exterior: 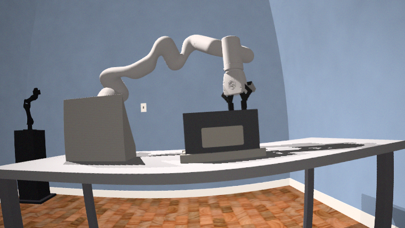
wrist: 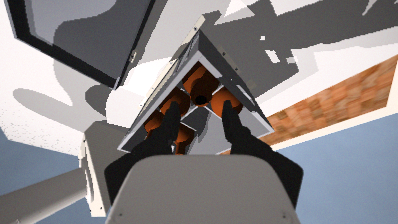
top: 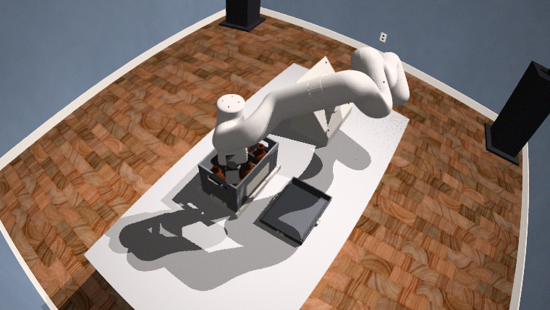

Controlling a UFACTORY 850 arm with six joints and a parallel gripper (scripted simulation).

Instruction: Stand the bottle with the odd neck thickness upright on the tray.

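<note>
The claw [top: 232, 168] [exterior: 237, 106] [wrist: 200, 108] is partly open, gripping 0 bottles, fingertips at crate-rim height. The crate [top: 217, 191] [exterior: 192, 134] [wrist: 215, 57] contains 5 bottles [top: 260, 151] [wrist: 201, 85]; the odd 1 cannot be identified. In the top view, the tray [top: 284, 208] [wrist: 95, 37] lies near the right long edge of the surface [top: 269, 285] [exterior: 158, 167] [wrist: 30, 92].
</note>
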